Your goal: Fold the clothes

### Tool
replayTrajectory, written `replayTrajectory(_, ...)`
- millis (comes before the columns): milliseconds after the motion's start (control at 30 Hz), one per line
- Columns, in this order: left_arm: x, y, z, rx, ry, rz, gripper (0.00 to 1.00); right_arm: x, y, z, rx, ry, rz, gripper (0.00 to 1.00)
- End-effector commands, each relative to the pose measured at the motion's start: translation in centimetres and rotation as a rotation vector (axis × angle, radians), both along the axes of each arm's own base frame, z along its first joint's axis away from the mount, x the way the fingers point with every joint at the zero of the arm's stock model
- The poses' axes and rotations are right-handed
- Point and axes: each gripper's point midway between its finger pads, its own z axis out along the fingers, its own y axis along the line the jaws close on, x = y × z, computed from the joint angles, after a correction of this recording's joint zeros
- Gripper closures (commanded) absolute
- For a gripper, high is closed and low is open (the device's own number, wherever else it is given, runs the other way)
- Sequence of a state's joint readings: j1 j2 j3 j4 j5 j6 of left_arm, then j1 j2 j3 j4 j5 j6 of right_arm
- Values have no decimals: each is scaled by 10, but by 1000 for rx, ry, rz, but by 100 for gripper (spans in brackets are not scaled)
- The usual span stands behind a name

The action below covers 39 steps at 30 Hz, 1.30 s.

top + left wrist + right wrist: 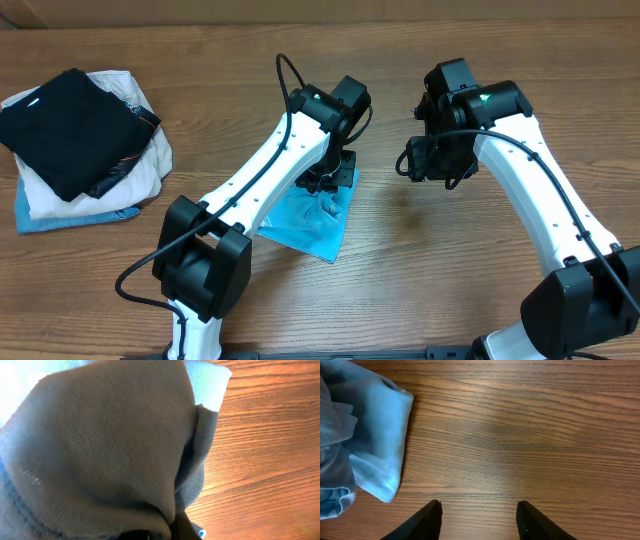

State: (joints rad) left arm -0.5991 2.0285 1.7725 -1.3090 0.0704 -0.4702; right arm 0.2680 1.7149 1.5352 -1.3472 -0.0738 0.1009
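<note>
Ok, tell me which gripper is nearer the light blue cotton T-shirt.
Left. The left gripper is shut on the bunched light blue cotton T-shirt; the right gripper hangs open off to the shirt's side, apart from it, over the wooden table.

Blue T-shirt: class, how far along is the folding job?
Done: a black garment lies folded on a pile at the left. In hand: the left jaws are shut on the blue T-shirt, bunched. Left: the shirt is only partly folded; the right jaws stand open over bare table.
</note>
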Motion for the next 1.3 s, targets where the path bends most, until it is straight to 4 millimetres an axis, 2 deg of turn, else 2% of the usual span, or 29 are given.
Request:
replayTrajectory(0,-3,-2,-2,-1,12,27,93,2,0,3,2,-13,-6,48)
replayTrajectory(333,-11,4,-2,26,44,18,93,2,0,3,2,-13,-6,48)
replayTrajectory(600,-17,27,-3,140,54,12,92,0,-1,3,0,-6,-6,48)
replayTrajectory(833,-22,28,-14,145,72,5,92,0,-1,3,0,-6,-6,48)
replayTrajectory(1067,-21,25,-15,135,66,2,91,0,-1,3,0,-5,-6,48)
replayTrajectory(1100,-21,22,-15,121,66,1,88,0,-1,3,0,-5,-6,48)
replayTrajectory(1133,-21,15,-15,81,74,-5,80,0,-1,3,0,-5,-6,48)
replayTrajectory(1167,-23,5,-15,27,87,-20,66,0,-1,3,0,-5,-6,48)
replayTrajectory(1200,-25,-10,-14,-57,106,-54,59,0,-1,3,0,-5,-6,48)
replayTrajectory(1267,-29,-28,-10,-159,129,-108,54,0,-1,3,-1,-5,-6,48)
